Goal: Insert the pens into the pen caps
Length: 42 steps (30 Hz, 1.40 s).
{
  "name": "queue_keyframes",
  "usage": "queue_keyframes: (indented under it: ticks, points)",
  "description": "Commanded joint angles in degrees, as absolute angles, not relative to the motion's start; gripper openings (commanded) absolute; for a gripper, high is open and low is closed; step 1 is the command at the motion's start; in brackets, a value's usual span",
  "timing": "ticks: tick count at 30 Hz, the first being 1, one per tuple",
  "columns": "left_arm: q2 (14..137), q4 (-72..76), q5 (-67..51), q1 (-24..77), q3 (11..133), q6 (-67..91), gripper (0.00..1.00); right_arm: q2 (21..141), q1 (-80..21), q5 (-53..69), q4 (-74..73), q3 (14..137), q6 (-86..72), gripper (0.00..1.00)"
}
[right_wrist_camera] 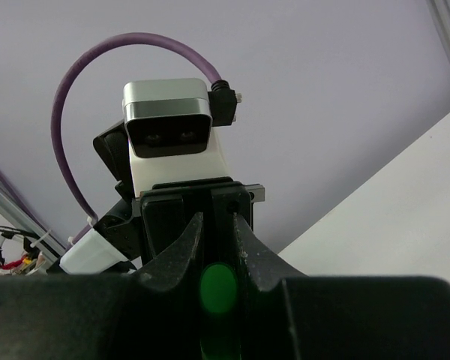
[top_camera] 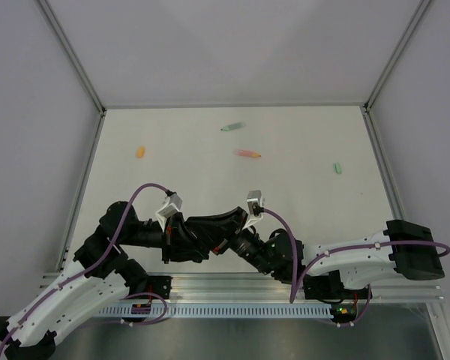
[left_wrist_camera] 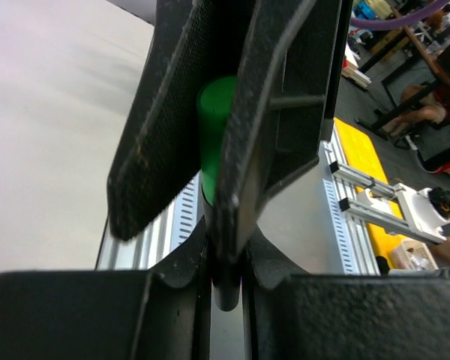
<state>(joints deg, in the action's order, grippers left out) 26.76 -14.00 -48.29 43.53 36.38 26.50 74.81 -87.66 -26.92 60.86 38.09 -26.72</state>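
Top external: two pens (top_camera: 231, 127) (top_camera: 247, 154) (two caps (top_camera: 140, 152) (top_camera: 336, 168))

On the table (top_camera: 172, 195), one pen (top_camera: 248, 154) lies beyond centre, a second pen (top_camera: 231, 127) at its 11 o'clock, one cap (top_camera: 140, 152) at 9, another cap (top_camera: 336, 168) at 3. At 6, a third pen (left_wrist_camera: 223, 289) meets a third cap (left_wrist_camera: 214, 120).

Bright green cap (left_wrist_camera: 212, 120) half covered by clamped fingers (left_wrist_camera: 165, 127); pen (left_wrist_camera: 225, 289) barely showing in narrow gap below. Blurs to green spot in right wrist view. Both unseen from above.
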Motion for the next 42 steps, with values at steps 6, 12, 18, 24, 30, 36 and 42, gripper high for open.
queue_keyframes:
  ticks: [6,12,18,24,30,36,42]
  points:
    - [29.45,19.08,-34.98,41.48,46.84,30.33,0.02,87.19,-97.73,-12.56,38.85,31.82,-27.51,0.00]
    - [29.79,15.56,-36.12,41.48,47.81,29.88,0.02,85.52,-99.32,-16.34,36.48,32.60,-26.63,0.00]
    - [29.53,13.89,-40.25,41.48,44.49,28.39,0.02,77.71,-99.32,-29.07,26.49,36.81,-25.14,0.00]
    - [28.39,9.76,-40.61,41.48,42.28,24.26,0.02,72.69,-99.32,-33.49,19.17,42.01,-23.12,0.06]
    - [28.21,10.99,-42.19,41.48,40.52,24.08,0.02,73.21,-99.32,-32.78,20.83,42.36,-20.92,0.43]
    - [28.74,12.22,-43.51,41.48,38.15,24.35,0.02,73.92,-99.32,-33.92,21.53,45.17,-17.93,0.52]
    - [28.65,11.42,-42.45,41.40,36.48,22.41,0.02,72.43,-99.32,-34.63,20.66,47.28,-15.13,0.65]
